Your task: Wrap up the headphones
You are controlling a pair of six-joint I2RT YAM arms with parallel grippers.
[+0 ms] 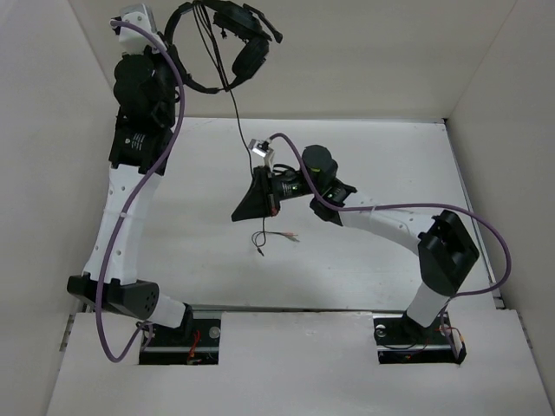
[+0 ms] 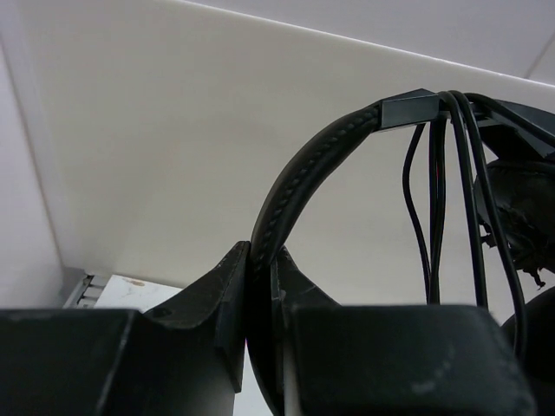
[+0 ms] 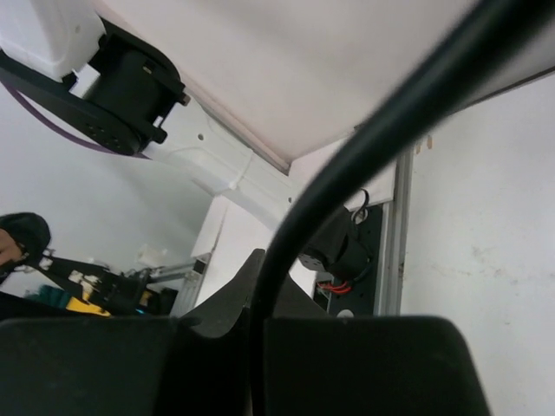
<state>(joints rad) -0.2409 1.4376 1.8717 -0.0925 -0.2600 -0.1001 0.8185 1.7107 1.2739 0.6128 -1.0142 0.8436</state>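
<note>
The black headphones point(image 1: 227, 42) hang high at the back left, in front of the back wall. My left gripper point(image 1: 170, 36) is shut on their headband point(image 2: 299, 186). Loops of thin black cord point(image 2: 438, 191) drape over the headband next to an earcup point(image 2: 520, 221). The cord point(image 1: 236, 113) runs down from the headphones to my right gripper point(image 1: 260, 192), which is shut on it above the middle of the table. In the right wrist view the cord point(image 3: 364, 147) passes between the closed fingers point(image 3: 227, 299). The cord's end with the coloured plugs point(image 1: 282, 236) lies on the table below the right gripper.
The white table point(image 1: 381, 165) is boxed in by white walls at the back and on both sides. Purple arm cables point(image 1: 178, 95) loop along both arms. The arm bases point(image 1: 408, 334) sit at the near edge.
</note>
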